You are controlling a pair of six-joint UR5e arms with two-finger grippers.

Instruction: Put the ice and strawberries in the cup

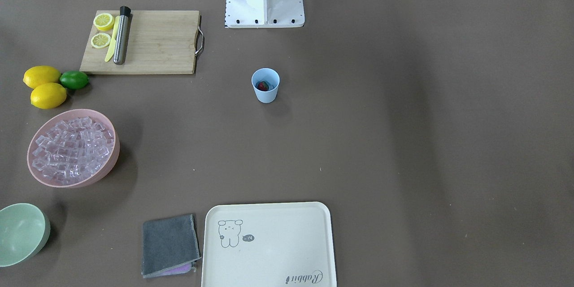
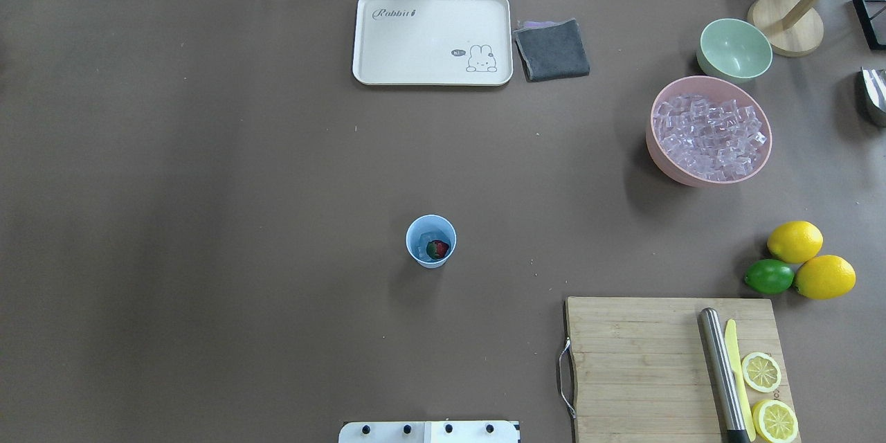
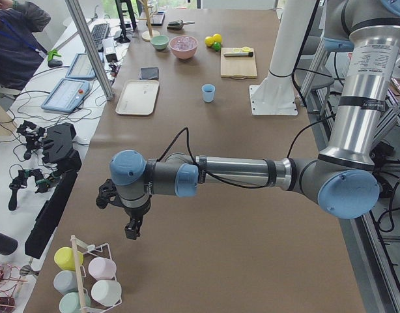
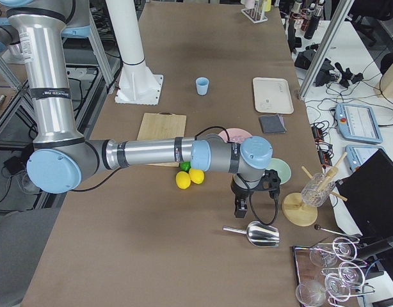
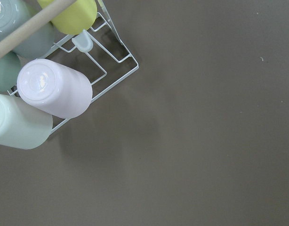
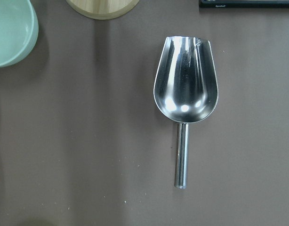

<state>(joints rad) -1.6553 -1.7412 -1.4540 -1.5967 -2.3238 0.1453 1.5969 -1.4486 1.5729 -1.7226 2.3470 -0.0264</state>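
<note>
The light-blue cup (image 1: 265, 86) stands upright mid-table, also in the overhead view (image 2: 430, 242). A red strawberry (image 2: 437, 248) lies inside it, with a pale glassy piece beside it. Many ice cubes (image 2: 709, 133) fill the pink bowl (image 1: 106, 167). My left gripper (image 3: 129, 228) hangs far from the cup, near a mug rack (image 5: 64, 89). My right gripper (image 4: 240, 208) hangs above a metal scoop (image 6: 186, 89) that lies on the table, beyond the pink bowl. Neither gripper's fingers show in a wrist view, so I cannot tell if they are open or shut.
A wooden board (image 2: 657, 360) holds lemon halves, a yellow knife and a steel muddler. Two lemons and a lime (image 2: 770, 276) lie beside it. A cream tray (image 2: 432, 38), a grey cloth (image 2: 552, 50) and a pale green bowl (image 2: 735, 50) sit at the far side.
</note>
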